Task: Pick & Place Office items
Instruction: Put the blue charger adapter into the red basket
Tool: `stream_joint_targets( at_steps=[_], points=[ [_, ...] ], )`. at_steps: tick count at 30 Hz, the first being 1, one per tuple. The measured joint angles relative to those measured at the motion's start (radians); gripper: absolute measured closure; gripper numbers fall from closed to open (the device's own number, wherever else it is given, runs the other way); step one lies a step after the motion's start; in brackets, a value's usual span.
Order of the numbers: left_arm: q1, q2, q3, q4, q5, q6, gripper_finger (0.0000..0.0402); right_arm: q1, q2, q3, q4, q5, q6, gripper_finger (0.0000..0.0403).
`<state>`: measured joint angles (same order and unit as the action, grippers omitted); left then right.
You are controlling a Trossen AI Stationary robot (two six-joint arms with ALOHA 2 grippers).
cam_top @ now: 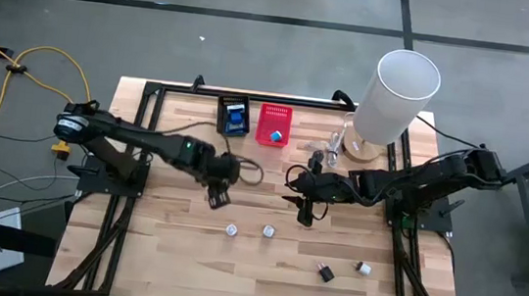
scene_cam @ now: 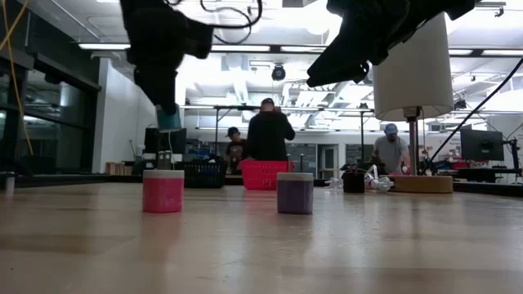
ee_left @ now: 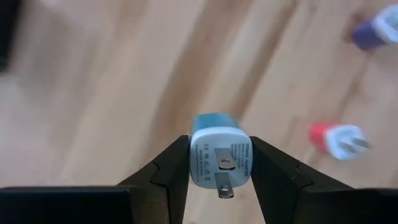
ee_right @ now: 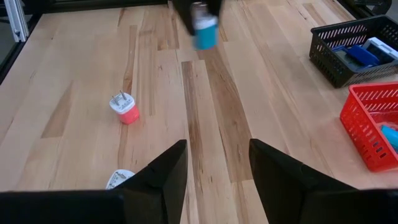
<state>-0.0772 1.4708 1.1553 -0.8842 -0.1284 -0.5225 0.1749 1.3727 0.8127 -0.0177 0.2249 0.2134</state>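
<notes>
Counted: two mesh baskets, one black (cam_top: 233, 117), one red (cam_top: 274, 125). One tall white cylinder (cam_top: 395, 95). Four small items loose on the surface: (cam_top: 231, 230), (cam_top: 268, 231), (cam_top: 325, 272), (cam_top: 364, 269). One teal plug (ee_left: 220, 155) held aloft.

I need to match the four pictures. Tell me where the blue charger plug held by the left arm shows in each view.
High view: hidden under the left gripper, mid-table.
Low view: blue charger plug hangs upper left, above the pink plug.
Left wrist view: centre, clamped between the fingers.
Right wrist view: top centre.
Shared landmark: the pink plug.
</notes>
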Motion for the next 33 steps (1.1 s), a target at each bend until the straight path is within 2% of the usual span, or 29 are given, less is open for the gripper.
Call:
stream_joint_targets(
  at_steps=[6, 10, 15, 21, 24, 28, 33],
  points=[
    [0.145, 0.000, 0.000, 0.081, 0.003, 0.248, 0.0263, 0.000, 0.000, 0.000, 0.000, 0.000, 0.000, 0.0243],
    [0.246, 0.000, 0.000, 0.176, 0.071, 0.404, 0.0263, 0.000, 0.000, 0.000, 0.000, 0.000, 0.000, 0.0243],
    [0.346, 0.000, 0.000, 0.251, 0.134, 0.524, 0.0263, 0.000, 0.000, 0.000, 0.000, 0.000, 0.000, 0.0243],
    [0.441, 0.014, 0.002, 0.307, 0.144, 0.608, 0.0263, 0.000, 0.000, 0.000, 0.000, 0.000, 0.000, 0.0243],
    [0.486, 0.042, 0.011, 0.346, 0.190, 0.639, 0.0263, 0.000, 0.000, 0.000, 0.000, 0.000, 0.000, 0.0243],
    [0.531, 0.127, 0.076, 0.343, 0.240, 0.665, 0.0263, 0.000, 0.000, 0.000, 0.009, 0.000, 0.000, 0.0243],
    [0.569, 0.256, 0.218, 0.295, 0.283, 0.736, 0.0263, 0.000, 0.000, 0.000, 0.008, 0.000, 0.000, 0.0243]
  ],
)
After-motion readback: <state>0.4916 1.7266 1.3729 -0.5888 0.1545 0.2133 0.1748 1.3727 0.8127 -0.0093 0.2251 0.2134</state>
